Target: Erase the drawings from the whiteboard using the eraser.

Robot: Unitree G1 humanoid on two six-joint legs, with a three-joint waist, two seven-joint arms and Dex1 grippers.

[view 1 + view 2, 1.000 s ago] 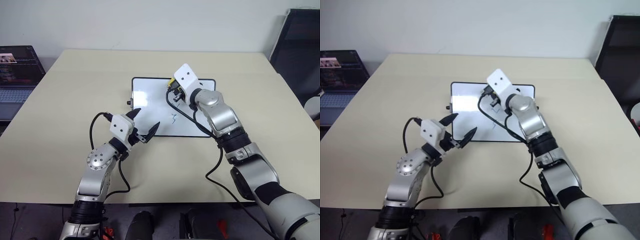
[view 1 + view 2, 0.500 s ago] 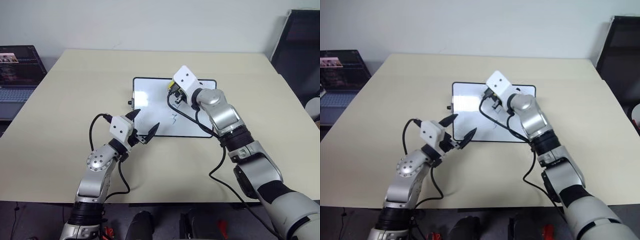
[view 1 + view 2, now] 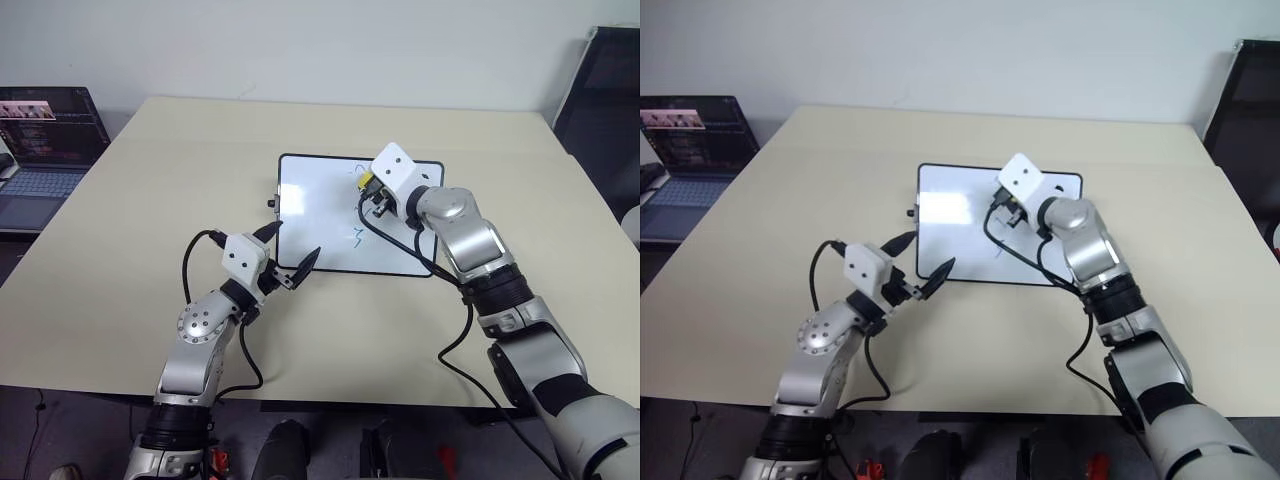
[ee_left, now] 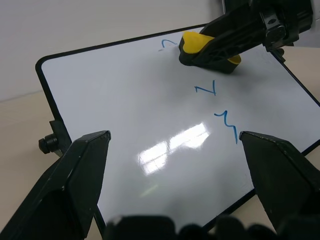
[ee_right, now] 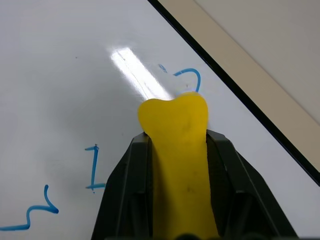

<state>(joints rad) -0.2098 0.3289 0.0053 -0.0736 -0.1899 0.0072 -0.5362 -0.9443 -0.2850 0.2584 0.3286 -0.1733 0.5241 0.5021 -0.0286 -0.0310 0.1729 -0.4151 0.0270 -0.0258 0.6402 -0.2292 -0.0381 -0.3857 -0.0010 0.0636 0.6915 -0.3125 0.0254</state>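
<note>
whiteboard (image 3: 320,215), a small white rectangle in a thin black frame with rounded corners and a small black knob on its left short side, lies flat near the middle of the pale beige table (image 3: 130,250). right gripper (image 5: 177,150) has its two black fingers clamped on the sides of the bright yellow oblong eraser with a black base (image 4: 207,47), pressing it down onto the board's surface near the middle of the far edge. blue marker drawings (image 4: 206,89) show on the board: a curl of blue just beside the eraser's tip toward the far edge, a small angular mark near the eraser, and a squiggle closer to the board's near edge. left gripper (image 3: 293,257) hovers over the table by the board's near left corner, its black fingers spread wide apart with nothing between them, pointing toward the board. dark laptop with a lit screen (image 3: 45,135) stands off the table's far left side, well apart from the board.
</note>
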